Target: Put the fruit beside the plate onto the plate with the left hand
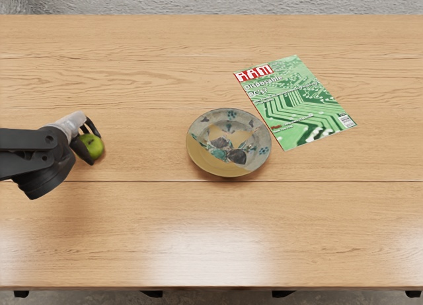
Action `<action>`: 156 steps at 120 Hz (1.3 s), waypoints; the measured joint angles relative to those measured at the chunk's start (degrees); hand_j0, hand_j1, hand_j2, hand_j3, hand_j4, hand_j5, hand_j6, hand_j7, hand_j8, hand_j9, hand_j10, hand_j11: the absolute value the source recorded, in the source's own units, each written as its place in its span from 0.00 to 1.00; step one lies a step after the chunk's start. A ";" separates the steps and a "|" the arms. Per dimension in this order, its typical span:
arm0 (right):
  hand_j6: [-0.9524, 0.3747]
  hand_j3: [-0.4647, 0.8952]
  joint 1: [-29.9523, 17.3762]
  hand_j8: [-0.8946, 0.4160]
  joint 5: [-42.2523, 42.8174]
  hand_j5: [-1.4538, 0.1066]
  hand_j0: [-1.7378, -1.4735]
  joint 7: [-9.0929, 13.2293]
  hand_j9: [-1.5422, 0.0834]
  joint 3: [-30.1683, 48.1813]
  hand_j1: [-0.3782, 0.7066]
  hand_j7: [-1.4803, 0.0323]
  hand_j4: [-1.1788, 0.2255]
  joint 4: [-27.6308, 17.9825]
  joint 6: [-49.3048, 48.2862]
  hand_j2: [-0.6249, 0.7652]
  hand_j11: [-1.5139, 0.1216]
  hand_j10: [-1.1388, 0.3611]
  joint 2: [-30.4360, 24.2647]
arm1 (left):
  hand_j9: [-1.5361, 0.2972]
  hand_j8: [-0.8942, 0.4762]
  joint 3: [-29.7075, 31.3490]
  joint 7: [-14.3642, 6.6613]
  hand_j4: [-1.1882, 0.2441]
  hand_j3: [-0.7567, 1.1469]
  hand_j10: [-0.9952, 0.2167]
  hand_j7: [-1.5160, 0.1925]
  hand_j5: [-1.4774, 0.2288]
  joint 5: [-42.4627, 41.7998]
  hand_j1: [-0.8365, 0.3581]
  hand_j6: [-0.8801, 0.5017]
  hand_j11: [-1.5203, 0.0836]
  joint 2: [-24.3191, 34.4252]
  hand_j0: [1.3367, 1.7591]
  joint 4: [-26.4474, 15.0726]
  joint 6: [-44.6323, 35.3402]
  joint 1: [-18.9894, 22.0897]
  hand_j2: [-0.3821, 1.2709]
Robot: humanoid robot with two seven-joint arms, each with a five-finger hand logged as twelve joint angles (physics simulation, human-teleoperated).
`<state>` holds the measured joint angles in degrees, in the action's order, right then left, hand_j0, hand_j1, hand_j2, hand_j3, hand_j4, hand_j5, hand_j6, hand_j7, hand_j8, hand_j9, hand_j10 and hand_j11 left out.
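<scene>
Fruit (93, 146), small, round and green, is at the far left of the wooden table (211, 239), well apart from the plate (229, 144) and to its left, about level with it. Left hand (81, 138) comes in from the left edge on a dark arm with a pale grey wrist. Its dark fingers (90, 127) are curled round the fruit, one over the top and one under it, so the fruit is clasped between them with its right side showing. Cannot tell if the fruit rests on the wood or is just lifted off it. Plate sits near the middle of the table: shallow, pale rim, blue-green leaf pattern inside. Magazine (295, 101) with a green circuit-board cover and a red title block lies flat up and to the right of the plate, turned at a slant; its lower left edge is just beside the plate rim, touching or not I cannot tell.
</scene>
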<state>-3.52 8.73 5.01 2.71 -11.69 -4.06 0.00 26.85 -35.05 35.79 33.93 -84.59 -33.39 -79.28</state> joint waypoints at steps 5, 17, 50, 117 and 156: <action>0.70 0.34 0.00 0.67 0.00 0.92 0.30 0.00 0.93 -0.01 0.05 0.96 0.83 0.00 -0.01 0.45 0.91 0.75 0.00 | 0.34 0.33 -0.09 -0.01 0.39 0.40 0.27 0.37 0.37 -0.37 0.52 0.33 0.38 0.00 0.74 0.00 0.05 -0.08 0.38; 0.70 0.34 0.00 0.67 0.01 0.92 0.30 0.00 0.93 0.00 0.05 0.96 0.83 0.00 0.00 0.45 0.91 0.75 0.00 | 0.35 0.35 -3.52 0.02 0.41 0.40 0.28 0.36 0.35 -2.46 0.50 0.36 0.39 1.27 0.75 -0.05 0.38 0.00 0.41; 0.70 0.34 0.00 0.67 0.01 0.92 0.30 0.00 0.93 -0.04 0.05 0.96 0.83 0.00 -0.01 0.45 0.91 0.75 0.00 | 0.36 0.36 -18.26 0.05 0.43 0.40 0.29 0.37 0.35 -10.61 0.46 0.37 0.40 1.54 0.75 -0.07 1.05 -0.23 0.46; 0.70 0.34 0.00 0.67 0.04 0.92 0.30 0.00 0.93 -0.07 0.05 0.96 0.83 -0.05 -0.04 0.45 0.91 0.75 0.00 | 0.37 0.36 -34.89 0.04 0.43 0.40 0.27 0.38 0.35 -12.75 0.43 0.37 0.41 -8.33 0.76 -0.09 17.64 -0.19 0.52; 0.70 0.34 0.00 0.67 0.05 0.92 0.30 0.00 0.93 -0.07 0.05 0.96 0.83 -0.08 -0.04 0.45 0.91 0.75 0.00 | 0.37 0.35 -34.70 0.06 0.40 0.40 0.28 0.38 0.34 -11.84 0.43 0.35 0.41 -16.47 0.76 7.06 18.54 1.41 0.55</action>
<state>-3.52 8.78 5.01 2.64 -11.77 -4.10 0.00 -7.85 -34.99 23.95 17.46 -77.53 -14.85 -77.87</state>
